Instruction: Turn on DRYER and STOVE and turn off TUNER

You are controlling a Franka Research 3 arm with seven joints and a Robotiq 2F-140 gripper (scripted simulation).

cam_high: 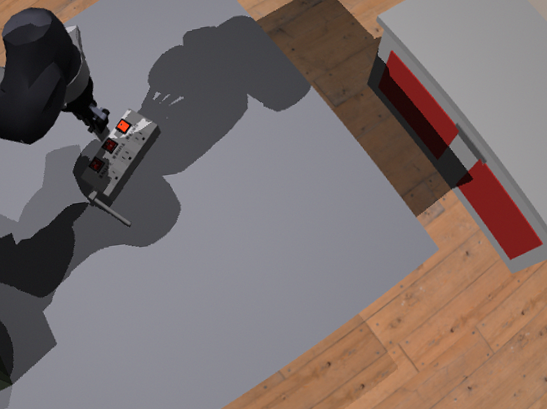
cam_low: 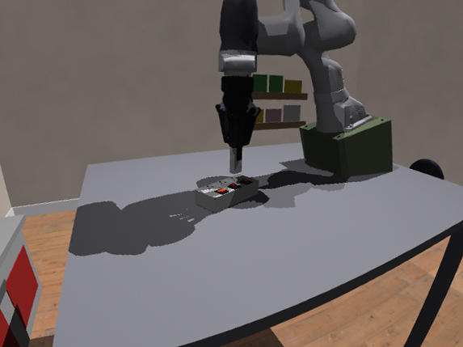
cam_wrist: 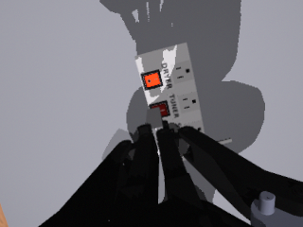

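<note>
A grey power strip [cam_high: 119, 154] lies flat on the grey table, the right way up, with three red rocker switches in a row. The end switch [cam_high: 122, 126] glows bright orange-red. The middle switch [cam_high: 109, 145] and the switch at the cord end [cam_high: 96, 164] are dark red. The labels by the glowing switch and the middle switch read DRYER and TUNER. My gripper [cam_high: 98, 129] is shut and empty, pointing down. Its tips [cam_wrist: 159, 110] hang a little above the strip near the middle switch. The strip also shows in the exterior view [cam_low: 226, 192] under the gripper [cam_low: 235, 165].
A short cord stub [cam_high: 113, 209] sticks out of the strip's near end. The arm's green base [cam_low: 347, 145] stands at the table's back. A grey cabinet with red drawers [cam_high: 469, 144] stands off the table's side. A shelf with coloured boxes [cam_low: 277, 102] is on the wall.
</note>
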